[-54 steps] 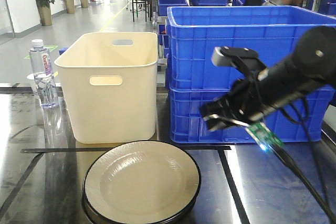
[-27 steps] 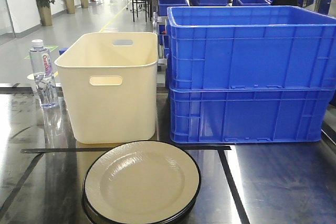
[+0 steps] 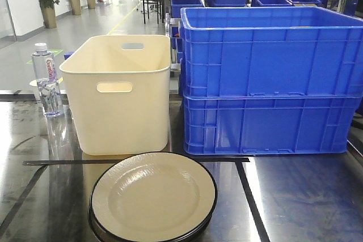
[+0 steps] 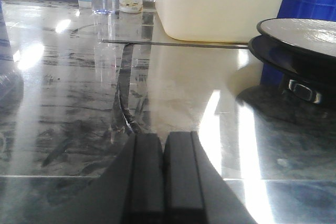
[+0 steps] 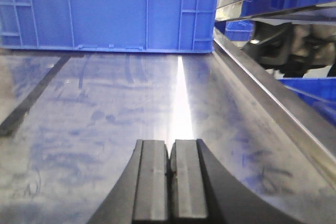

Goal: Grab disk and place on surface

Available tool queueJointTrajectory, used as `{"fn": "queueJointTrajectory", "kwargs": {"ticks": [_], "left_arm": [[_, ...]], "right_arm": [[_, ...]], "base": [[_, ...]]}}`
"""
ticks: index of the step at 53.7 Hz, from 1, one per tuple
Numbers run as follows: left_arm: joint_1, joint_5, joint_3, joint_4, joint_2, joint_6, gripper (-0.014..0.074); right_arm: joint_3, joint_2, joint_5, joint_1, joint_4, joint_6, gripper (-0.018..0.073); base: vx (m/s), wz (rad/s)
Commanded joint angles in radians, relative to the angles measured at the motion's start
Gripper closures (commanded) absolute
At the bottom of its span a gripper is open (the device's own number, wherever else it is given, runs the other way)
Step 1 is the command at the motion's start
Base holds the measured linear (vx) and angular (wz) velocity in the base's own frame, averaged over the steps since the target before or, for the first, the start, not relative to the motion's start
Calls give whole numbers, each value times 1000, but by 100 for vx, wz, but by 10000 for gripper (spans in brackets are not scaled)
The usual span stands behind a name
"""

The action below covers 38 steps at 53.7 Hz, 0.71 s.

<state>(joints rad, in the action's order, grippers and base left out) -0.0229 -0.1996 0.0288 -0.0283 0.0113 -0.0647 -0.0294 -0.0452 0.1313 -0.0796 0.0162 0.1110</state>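
The disk (image 3: 153, 196) is a cream plate with a black rim, lying on top of another dark-rimmed plate at the front of the glossy metal surface (image 3: 300, 196). In the left wrist view the disk (image 4: 307, 29) sits at the far right, well ahead and to the right of my left gripper (image 4: 164, 139), which is shut and empty, low over the surface (image 4: 73, 93). My right gripper (image 5: 170, 144) is also shut and empty, over bare reflective surface (image 5: 121, 103) in front of a blue crate. Neither gripper shows in the front view.
A cream bin (image 3: 119, 94) stands behind the disk, with stacked blue crates (image 3: 266, 77) to its right. A water bottle (image 3: 46, 80) stands at the left. Black tape lines (image 3: 252, 202) cross the tabletop. A metal edge rail (image 5: 262, 87) bounds the right side.
My right arm, which hung in front of the blue crates a second ago, has left the front view. The plates and bins have not moved.
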Motion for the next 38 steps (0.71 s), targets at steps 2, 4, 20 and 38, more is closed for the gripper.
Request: {"fn": "queueJointTrajectory", "kwargs": {"ticks": [2,4,20,38], "left_arm": [[-9,79,-26,-2,-15,-1,603],[-9,79,-26,-2,-15,-1,603],[-9,79,-26,-2,-15,-1,604],[-9,79,-26,-2,-15,-1,604]], "right_arm": [[-8,13,-33,7,-16,8,567],[-8,31,-28,16,-16,8,567],[-8,58,-9,113,-16,8,567],[-8,58,-9,113,-16,8,567]], "base": [[0,0],[0,0],[0,0],[0,0]]}}
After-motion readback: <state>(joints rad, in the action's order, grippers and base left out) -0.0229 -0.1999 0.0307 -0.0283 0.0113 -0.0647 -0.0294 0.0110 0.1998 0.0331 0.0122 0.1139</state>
